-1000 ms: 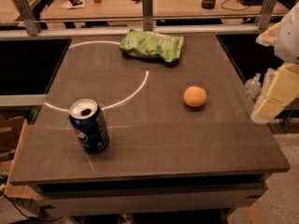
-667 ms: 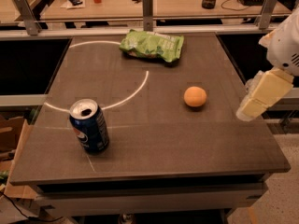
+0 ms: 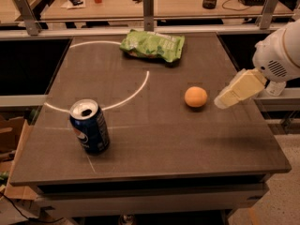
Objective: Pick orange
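camera view: jaws hang just beside the orange.

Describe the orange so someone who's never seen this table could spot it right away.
On the dark table, look at the right half, nearer the camera than the green chip bag and right of the blue soda can. The orange lies there, just left of the robot's cream gripper and apart from it. It is the only small round thing, and the only orange one.

A dark grey table stands before a cluttered wooden desk, on speckled floor.
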Available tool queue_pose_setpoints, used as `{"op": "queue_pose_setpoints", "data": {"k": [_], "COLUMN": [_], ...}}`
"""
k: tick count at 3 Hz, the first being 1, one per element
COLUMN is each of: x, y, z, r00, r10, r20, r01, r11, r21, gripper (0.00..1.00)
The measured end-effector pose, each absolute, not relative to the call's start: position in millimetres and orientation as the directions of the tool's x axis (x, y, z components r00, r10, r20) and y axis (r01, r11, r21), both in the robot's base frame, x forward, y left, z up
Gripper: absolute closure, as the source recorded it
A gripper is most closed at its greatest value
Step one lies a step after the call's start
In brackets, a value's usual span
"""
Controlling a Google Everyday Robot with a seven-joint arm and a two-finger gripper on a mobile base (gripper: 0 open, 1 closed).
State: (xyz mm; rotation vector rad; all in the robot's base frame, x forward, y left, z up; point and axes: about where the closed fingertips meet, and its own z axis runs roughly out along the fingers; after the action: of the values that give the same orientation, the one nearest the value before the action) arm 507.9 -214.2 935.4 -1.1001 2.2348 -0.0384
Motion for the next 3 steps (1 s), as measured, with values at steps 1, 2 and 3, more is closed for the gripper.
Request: {"op": "queue_pose_setpoints", "data": {"k": [1, 2, 3], "x": [522.4, 530.2, 536.4], "y": [-199.2, -182.0, -168.1], "z": [927.3, 919.3, 901.6], "r00": [-0.351, -0.225, -0.122], "r10": [-0.717, -0.741, -0.772], "r20": [-0.602, -0.633, -0.624], "r01": [-0.738, -0.791, -0.843], "r11": [0.608, 0.518, 0.412], "r21": [-0.294, -0.325, -0.345], "gripper": [0.00, 0.00, 0.00]}}
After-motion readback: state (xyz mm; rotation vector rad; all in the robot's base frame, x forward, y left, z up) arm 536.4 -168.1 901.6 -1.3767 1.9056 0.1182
